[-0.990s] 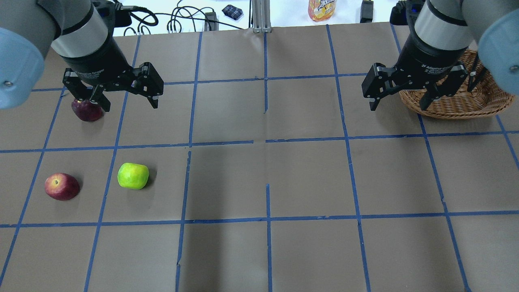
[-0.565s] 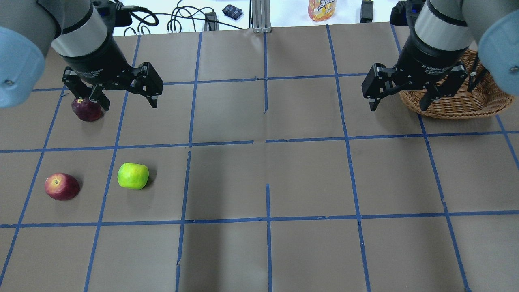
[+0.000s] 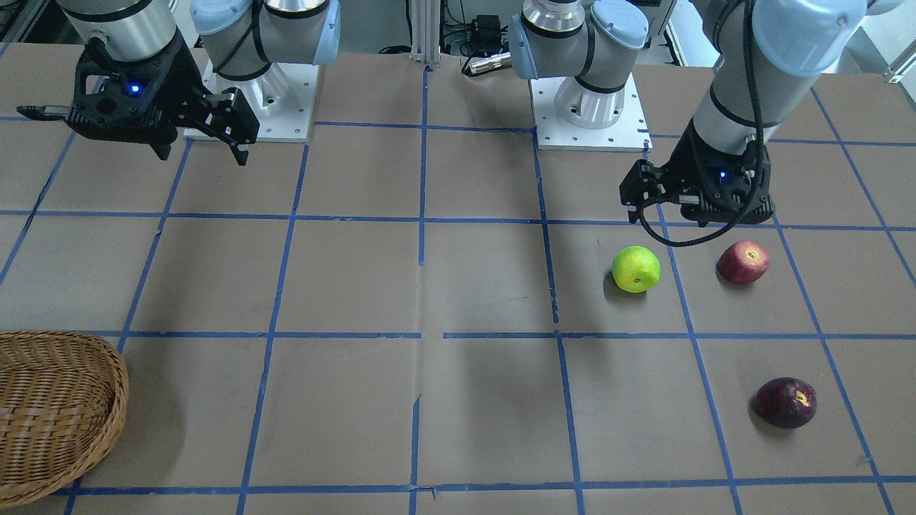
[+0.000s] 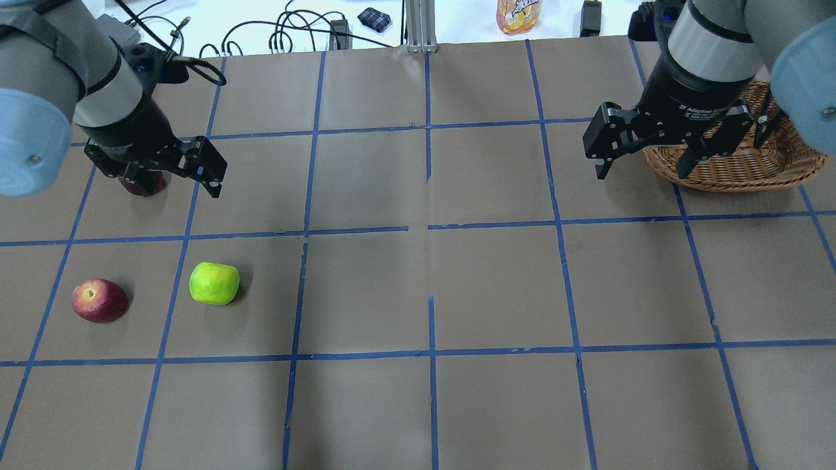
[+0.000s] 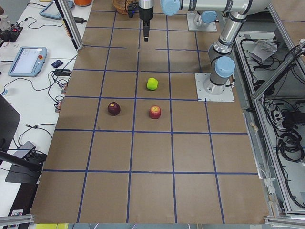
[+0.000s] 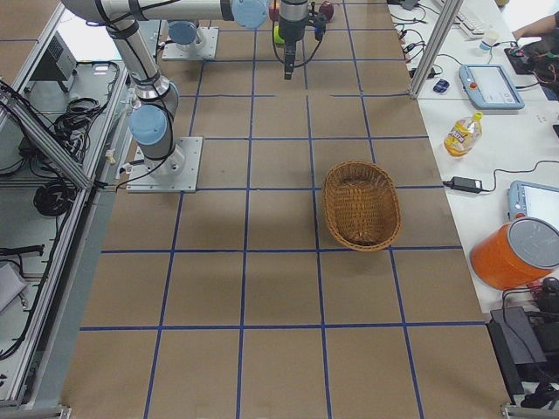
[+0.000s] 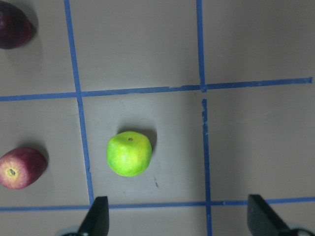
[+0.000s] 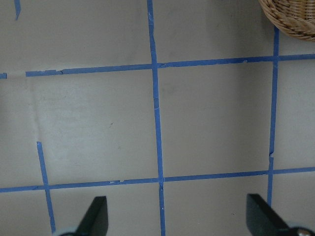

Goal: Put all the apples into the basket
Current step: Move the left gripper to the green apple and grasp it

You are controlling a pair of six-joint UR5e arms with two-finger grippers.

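Three apples [image 4: 214, 282] on worktop [image 4: 496, 287], basket [image 4: 738, 166] well apart; both arms' jaws spread, empty.
Maroon apple [image 3: 786, 402]: whole in front-facing view; overhead, mostly hidden behind left jaws.

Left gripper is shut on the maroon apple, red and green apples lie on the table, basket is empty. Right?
Not quite: the left gripper is open and holds nothing. The front-facing view shows the maroon apple lying free on the table, apart from the gripper. The red apple and green apple lie on the table and the basket is empty.
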